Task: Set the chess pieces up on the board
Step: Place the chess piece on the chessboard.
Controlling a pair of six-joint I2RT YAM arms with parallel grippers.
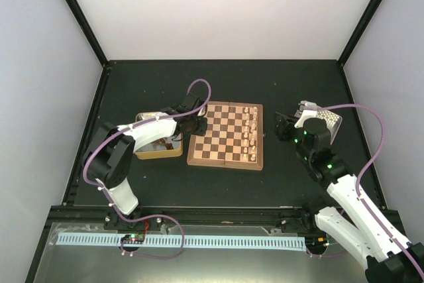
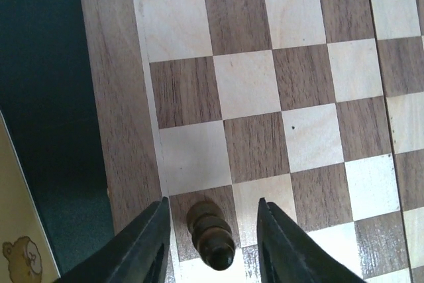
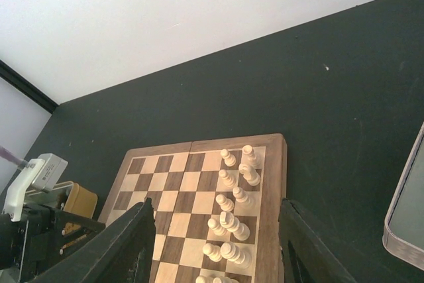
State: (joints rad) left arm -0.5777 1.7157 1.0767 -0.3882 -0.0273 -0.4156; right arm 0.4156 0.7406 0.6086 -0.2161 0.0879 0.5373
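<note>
Dark chessman (image 2: 211,236) between parted left gripper (image 2: 212,201) fingers; type unclear; board (image 2: 119,130) cropped.

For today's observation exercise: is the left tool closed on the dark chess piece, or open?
Open. The left tool straddles the dark piece, with board showing between the piece and each finger.

Chessboard (image 1: 222,145) mid-bench (image 1: 218,84). Tin (image 1: 162,152) just left of chessboard, narrow gap between. Perforated tray (image 1: 331,122) right of chessboard, further off. Chessmen (image 1: 252,134) standing in two files along chessboard's right edge. Single chessman (image 2: 211,233) standing on square in leftmost file, beside border. Left jaws either side of it, not touching. Left arm (image 1: 149,127) crossing above tin.
</note>
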